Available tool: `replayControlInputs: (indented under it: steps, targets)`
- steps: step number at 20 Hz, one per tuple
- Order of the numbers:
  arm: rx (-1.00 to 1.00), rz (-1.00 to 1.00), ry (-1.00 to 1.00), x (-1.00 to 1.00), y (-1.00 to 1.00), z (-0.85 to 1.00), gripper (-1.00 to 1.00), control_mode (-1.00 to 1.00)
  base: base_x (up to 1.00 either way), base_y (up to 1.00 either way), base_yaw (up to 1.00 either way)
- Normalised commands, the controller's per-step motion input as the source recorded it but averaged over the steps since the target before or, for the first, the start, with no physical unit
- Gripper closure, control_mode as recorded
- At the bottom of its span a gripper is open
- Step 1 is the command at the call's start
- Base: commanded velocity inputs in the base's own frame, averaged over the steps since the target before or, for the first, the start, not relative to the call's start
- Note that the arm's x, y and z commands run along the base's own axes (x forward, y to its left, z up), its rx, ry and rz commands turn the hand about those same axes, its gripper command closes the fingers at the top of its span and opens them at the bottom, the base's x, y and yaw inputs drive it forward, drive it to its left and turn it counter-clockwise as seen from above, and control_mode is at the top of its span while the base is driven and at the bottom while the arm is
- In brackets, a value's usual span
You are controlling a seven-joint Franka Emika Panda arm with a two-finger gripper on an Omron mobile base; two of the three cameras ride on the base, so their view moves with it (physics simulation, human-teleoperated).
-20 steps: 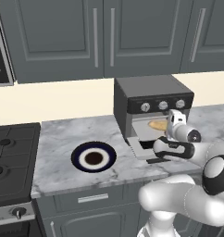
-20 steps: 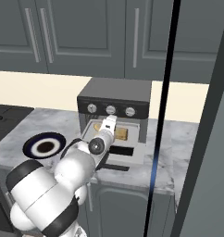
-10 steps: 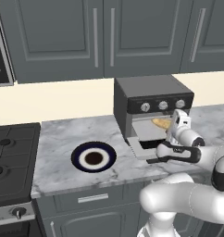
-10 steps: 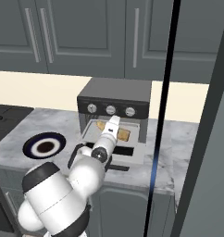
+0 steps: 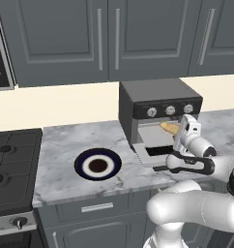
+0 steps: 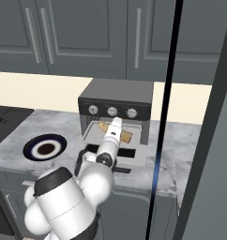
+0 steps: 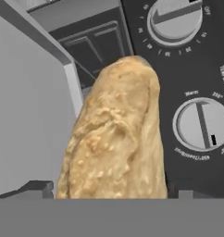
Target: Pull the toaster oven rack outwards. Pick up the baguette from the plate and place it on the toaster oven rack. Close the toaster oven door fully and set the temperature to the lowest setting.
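The toaster oven (image 5: 160,112) stands on the counter with its door (image 5: 152,156) folded down and its rack (image 5: 153,136) pulled forward. The baguette (image 5: 168,127) lies at the cavity's mouth above the rack (image 6: 93,134). My gripper (image 5: 177,131) hangs right over it, open, one finger on each side of the bread. In the hand view the baguette (image 7: 115,143) stands between the two dark fingertips (image 7: 37,188), with the oven's silver knobs (image 7: 202,124) beyond it. The navy plate (image 5: 97,165) sits bare on the counter to the oven's left.
A black stove (image 5: 10,167) adjoins the counter at the far left. Grey wall cabinets (image 5: 104,38) hang above. In the right base view a dark vertical post (image 6: 164,122) crosses the picture just right of the oven (image 6: 116,101).
The jaws have spread wider around the baguette. The hand has stayed at the oven's mouth while the arm's elbow has swung down and back. The baguette has turned and shifted a little to the right.
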Motion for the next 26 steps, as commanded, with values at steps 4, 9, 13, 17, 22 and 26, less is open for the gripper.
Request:
replayControlInputs:
  steps: [4,9,13,17,22,26]
  targets:
    - [-0.04,0.14,0.16,0.00,0.00,0.31,-1.00,-1.00,0.00,0.00,0.00]
    - [-0.16,0.17,0.29,0.00,0.00,0.43,-1.00,-1.00,0.00,0.00,0.00]
    - [-0.29,0.13,0.44,0.00,0.00,0.48,-1.00,-1.00,0.00,0.00,0.00]
    - [-0.37,0.08,0.52,0.00,0.00,0.55,-1.00,-1.00,0.00,0.00,0.00]
    - [-0.35,0.04,0.47,-0.04,0.00,0.63,-1.00,-1.00,0.00,0.00,0.00]
    - [-0.32,0.04,0.39,-0.21,0.00,0.58,-1.00,-1.00,0.00,0.00,0.00]
